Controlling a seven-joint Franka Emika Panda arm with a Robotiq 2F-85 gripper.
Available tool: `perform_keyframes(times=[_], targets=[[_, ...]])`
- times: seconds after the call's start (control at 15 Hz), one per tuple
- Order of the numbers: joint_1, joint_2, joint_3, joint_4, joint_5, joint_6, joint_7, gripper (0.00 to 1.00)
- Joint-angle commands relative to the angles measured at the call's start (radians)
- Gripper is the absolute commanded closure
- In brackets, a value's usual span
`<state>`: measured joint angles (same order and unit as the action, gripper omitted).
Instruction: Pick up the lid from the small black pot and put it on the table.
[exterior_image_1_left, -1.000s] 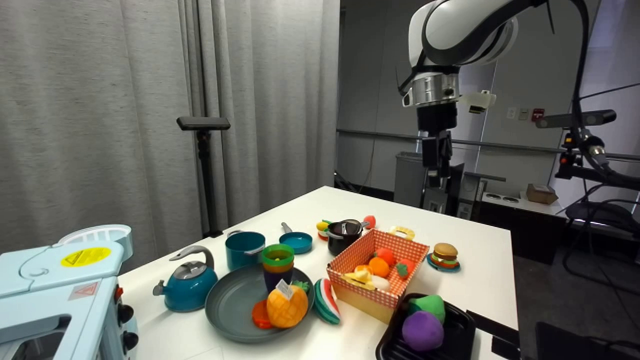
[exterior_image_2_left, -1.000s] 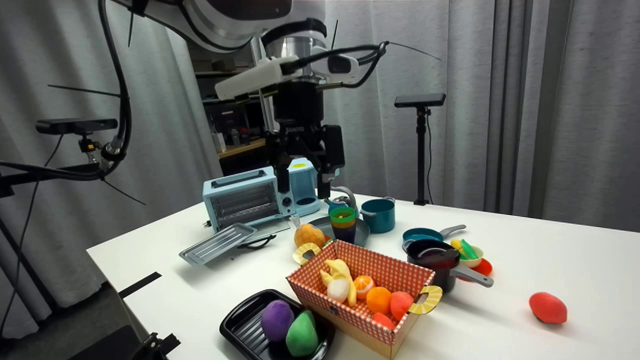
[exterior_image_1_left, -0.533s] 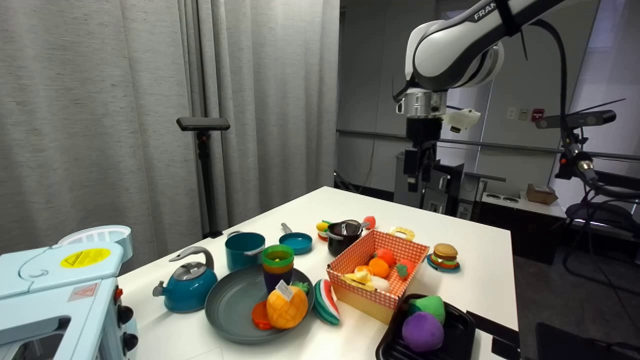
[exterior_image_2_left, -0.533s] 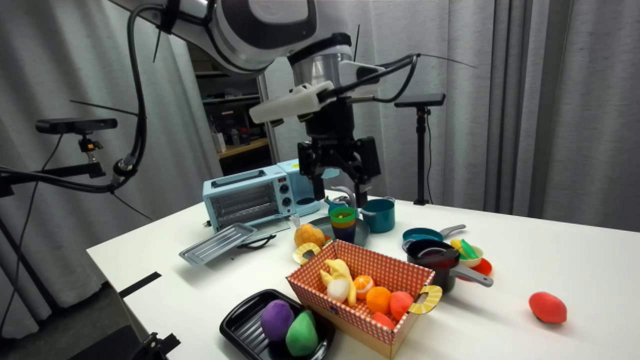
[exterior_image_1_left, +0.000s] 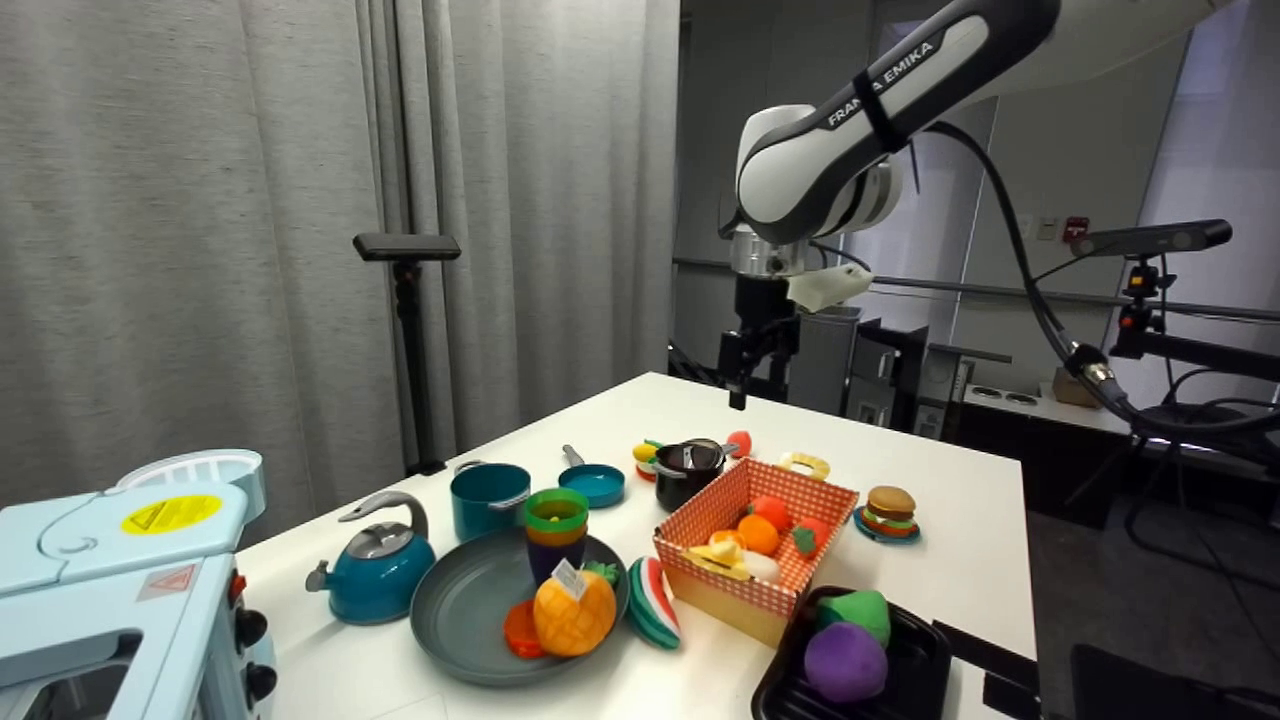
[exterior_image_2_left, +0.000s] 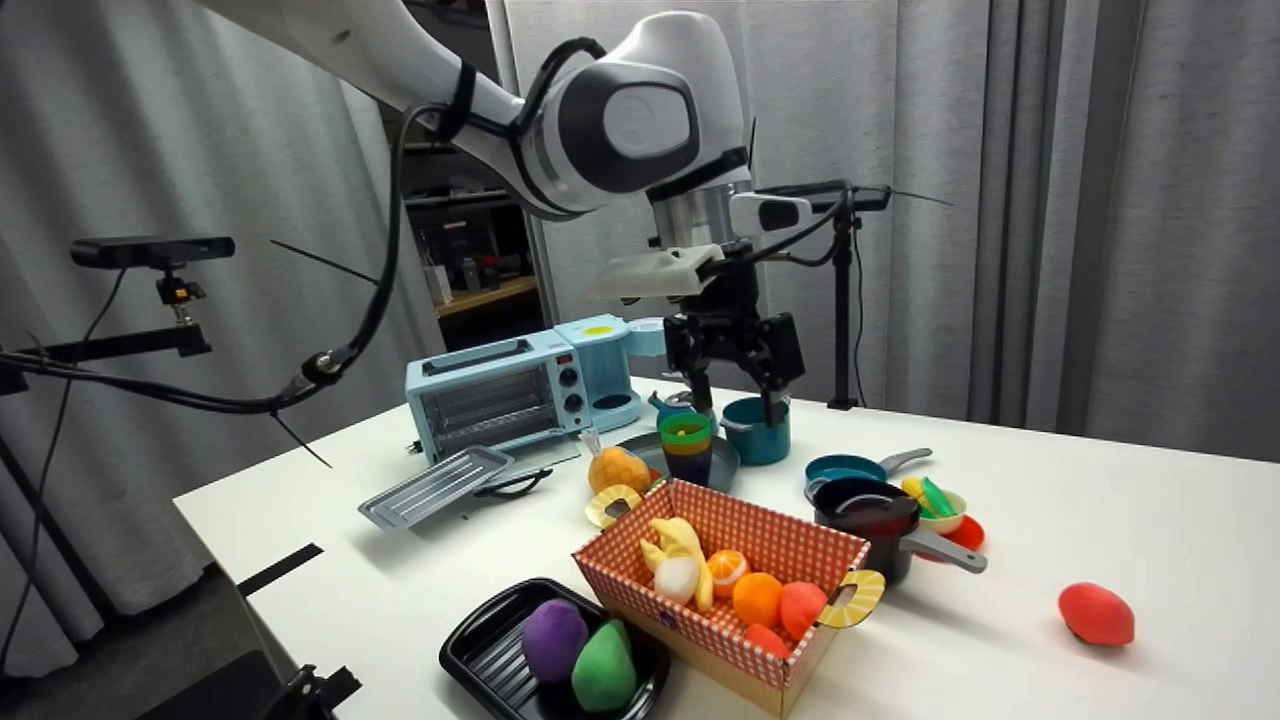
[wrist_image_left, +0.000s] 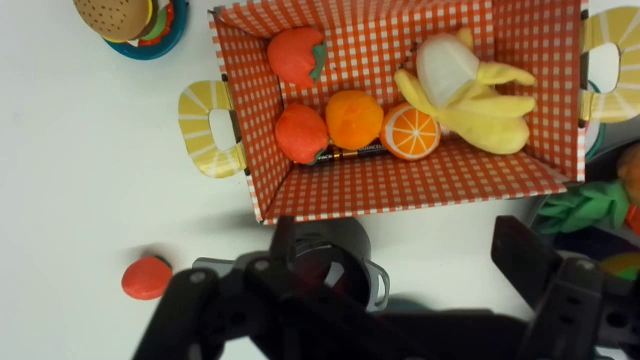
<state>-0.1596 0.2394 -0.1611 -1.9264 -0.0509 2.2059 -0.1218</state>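
The small black pot (exterior_image_1_left: 682, 490) stands on the white table (exterior_image_1_left: 965, 570), close beside the checkered box; it also shows in an exterior view (exterior_image_2_left: 888, 560) and in the wrist view (wrist_image_left: 353, 234). The dark, glossy lid (exterior_image_2_left: 872, 514) sits at the pot's top; in the wrist view the lid (wrist_image_left: 336, 272) is partly hidden by my left-hand finger. My gripper (exterior_image_1_left: 758, 390) is open and empty, well above the table. It shows too in an exterior view (exterior_image_2_left: 740, 405). In the wrist view my gripper (wrist_image_left: 397, 237) has its fingers wide apart, the pot below the left-hand one.
The checkered box (exterior_image_2_left: 720, 640) of toy fruit stands against the pot's side. A teal pan (exterior_image_2_left: 845, 467), a bowl of toy food (exterior_image_2_left: 945, 510) and a red toy fruit (exterior_image_2_left: 1096, 615) are near. The grey plate (exterior_image_1_left: 460, 610), teal pot (exterior_image_1_left: 488, 505) and kettle (exterior_image_1_left: 378, 575) stand farther off.
My gripper has moved left and down in an exterior view, right and down in an exterior view, coming lower and nearer the black pot. It stays open. The objects have not moved.
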Motion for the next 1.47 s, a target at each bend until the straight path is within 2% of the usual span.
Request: perform_keyframes(times=[0.0, 0.53, 0.87, 1.0, 1.07, 1.4], targets=[[0.001, 0.148, 0.011, 0.193, 0.021, -0.020, 0.103, 0.00], [-0.014, 0.384, -0.028, 0.470, 0.004, -0.086, 0.300, 0.00], [-0.038, 0.488, -0.043, 0.597, 0.014, -0.172, 0.349, 0.00], [-0.048, 0.491, -0.030, 0.621, 0.025, -0.199, 0.329, 0.00], [-0.036, 0.457, -0.039, 0.541, 0.000, -0.145, 0.331, 0.00], [-0.037, 0.469, -0.036, 0.576, 0.000, -0.167, 0.331, 0.00]])
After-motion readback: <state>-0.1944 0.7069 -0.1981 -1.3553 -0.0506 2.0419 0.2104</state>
